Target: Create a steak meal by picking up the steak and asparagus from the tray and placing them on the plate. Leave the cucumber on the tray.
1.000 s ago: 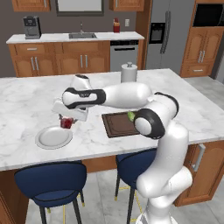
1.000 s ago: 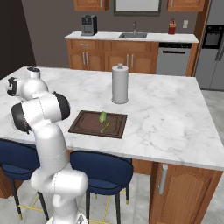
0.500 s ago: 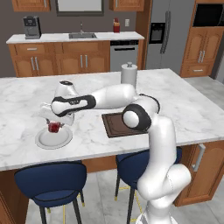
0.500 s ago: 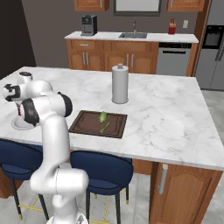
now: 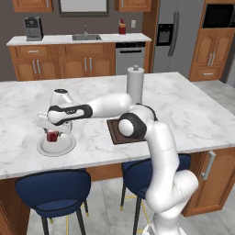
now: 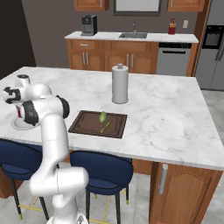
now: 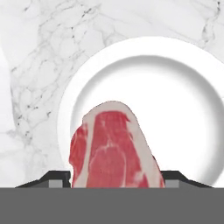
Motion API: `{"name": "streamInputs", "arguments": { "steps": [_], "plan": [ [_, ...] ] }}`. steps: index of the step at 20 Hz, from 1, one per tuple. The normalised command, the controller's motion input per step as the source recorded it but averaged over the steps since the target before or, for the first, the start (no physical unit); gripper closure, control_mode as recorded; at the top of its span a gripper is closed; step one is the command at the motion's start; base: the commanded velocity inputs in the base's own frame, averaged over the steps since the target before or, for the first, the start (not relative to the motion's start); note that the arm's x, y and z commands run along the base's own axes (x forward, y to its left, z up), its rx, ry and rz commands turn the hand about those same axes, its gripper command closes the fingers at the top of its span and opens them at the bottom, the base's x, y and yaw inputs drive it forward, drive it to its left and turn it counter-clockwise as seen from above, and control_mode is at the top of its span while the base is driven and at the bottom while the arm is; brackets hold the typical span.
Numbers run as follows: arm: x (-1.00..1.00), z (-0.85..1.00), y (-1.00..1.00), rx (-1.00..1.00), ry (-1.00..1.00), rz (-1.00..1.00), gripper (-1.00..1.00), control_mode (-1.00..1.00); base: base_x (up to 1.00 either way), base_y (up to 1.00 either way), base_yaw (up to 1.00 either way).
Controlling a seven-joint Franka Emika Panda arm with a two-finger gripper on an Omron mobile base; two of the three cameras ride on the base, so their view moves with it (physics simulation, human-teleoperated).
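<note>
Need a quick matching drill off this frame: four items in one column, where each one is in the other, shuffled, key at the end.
Items:
1. steak
2. cucumber
3. asparagus
4. plate

Places:
A. on the marble counter beneath the pincer
B. on the tray, on the side towards the paper towel roll
C. between the pincer's fingers, over the plate
D. on the tray, nearer the counter's front edge

Pairs: 1-C, 2-B, 3-D, 4-A
</note>
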Motion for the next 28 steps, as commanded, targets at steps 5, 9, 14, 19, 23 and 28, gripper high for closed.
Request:
{"name": "streamInputs", "arguments": {
  "steps": [5, 9, 14, 19, 23, 28],
  "plan": [
    [0.16, -0.35, 0.0, 0.0, 0.0, 0.0, 1.0, -1.0, 0.0, 0.0, 0.0],
    [0.08, -0.28, 0.1, 0.0, 0.0, 0.0, 1.0, -1.0, 0.0, 0.0, 0.0],
    [0.0, -0.09, 0.18, -0.02, 0.0, 0.0, -1.0, -1.0, 0.0, 0.0, 0.0],
    [-0.11, 0.0, -0.03, 0.0, -0.02, 0.0, -1.0, -1.0, 0.0, 0.0, 0.0],
    [-0.26, 0.01, -0.26, 0.0, -0.02, 0.0, -1.0, -1.0, 0.0, 0.0, 0.0],
    [-0.35, 0.09, -0.38, 0.0, -0.03, 0.0, -1.0, -1.0, 0.0, 0.0, 0.0]
  ]
}}
